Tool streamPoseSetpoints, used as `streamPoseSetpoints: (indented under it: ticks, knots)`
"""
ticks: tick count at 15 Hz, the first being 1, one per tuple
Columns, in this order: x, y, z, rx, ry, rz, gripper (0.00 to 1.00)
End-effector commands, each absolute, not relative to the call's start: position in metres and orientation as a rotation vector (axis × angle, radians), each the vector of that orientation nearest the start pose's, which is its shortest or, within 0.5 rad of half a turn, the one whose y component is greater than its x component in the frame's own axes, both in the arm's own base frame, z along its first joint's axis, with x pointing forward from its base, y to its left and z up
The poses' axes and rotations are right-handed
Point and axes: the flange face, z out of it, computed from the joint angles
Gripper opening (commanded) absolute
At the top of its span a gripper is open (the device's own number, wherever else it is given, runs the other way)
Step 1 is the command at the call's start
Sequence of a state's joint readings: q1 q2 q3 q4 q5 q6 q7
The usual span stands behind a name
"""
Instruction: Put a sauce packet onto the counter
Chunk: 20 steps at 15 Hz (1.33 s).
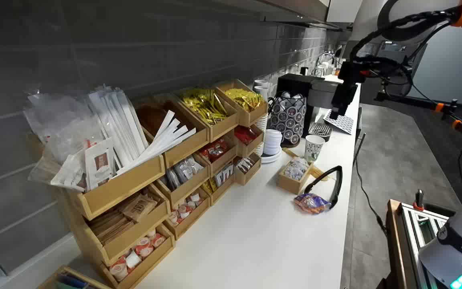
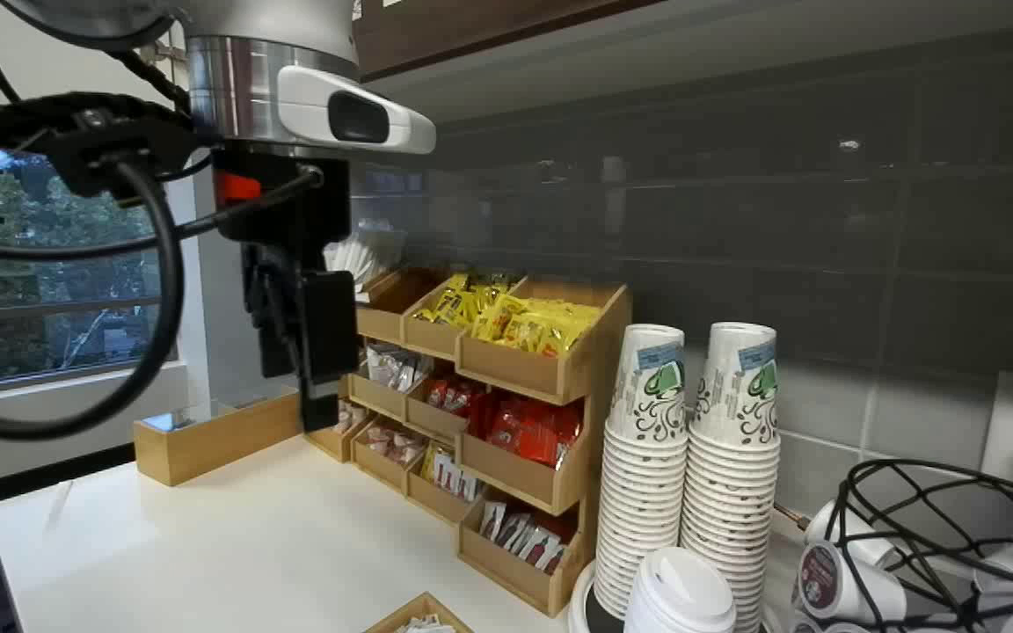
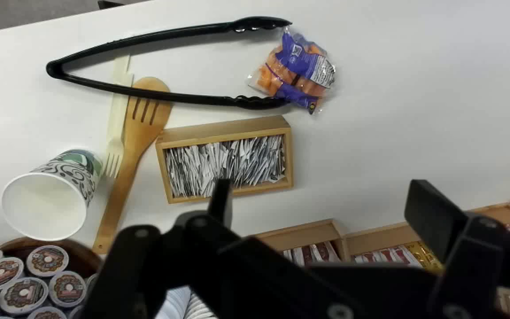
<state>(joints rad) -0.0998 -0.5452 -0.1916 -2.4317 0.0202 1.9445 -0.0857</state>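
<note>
Small flat white sachets with dark red patches, the likely sauce packets (image 2: 528, 538), stand in a bottom bin of the wooden tiered rack. They show in both exterior views (image 1: 244, 163) and between the fingers in the wrist view (image 3: 314, 253). I cannot tell which single sachet is meant. The white counter (image 1: 255, 237) runs in front of the rack, also in the wrist view (image 3: 414, 110). My gripper (image 3: 323, 201) is open and empty, its fingers wide apart. It hangs above the counter, apart from the rack, in both exterior views (image 1: 338, 110) (image 2: 309, 378).
A box of paper packets (image 3: 224, 126), black tongs (image 3: 188, 98), a bagged carrot snack (image 3: 301, 73), a paper cup (image 3: 44, 206) and a wooden utensil (image 3: 120, 195) lie or stand on the counter. Cup stacks (image 2: 643, 492) and a pod basket (image 1: 289, 120) stand beside the rack.
</note>
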Motion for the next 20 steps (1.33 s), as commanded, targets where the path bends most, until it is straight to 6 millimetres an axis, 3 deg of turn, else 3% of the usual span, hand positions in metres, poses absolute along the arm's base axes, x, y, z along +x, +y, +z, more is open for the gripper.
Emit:
streamPoseSetpoints:
  ticks: [1, 14, 20]
  knots:
    - [0.375, -0.117, 0.5, -3.019, 0.284, -0.104, 1.0]
    - [0.375, -0.117, 0.5, -3.019, 0.284, -0.104, 1.0]
    - [0.429, -0.054, 0.463, -3.08, 0.078, -0.112, 1.0]
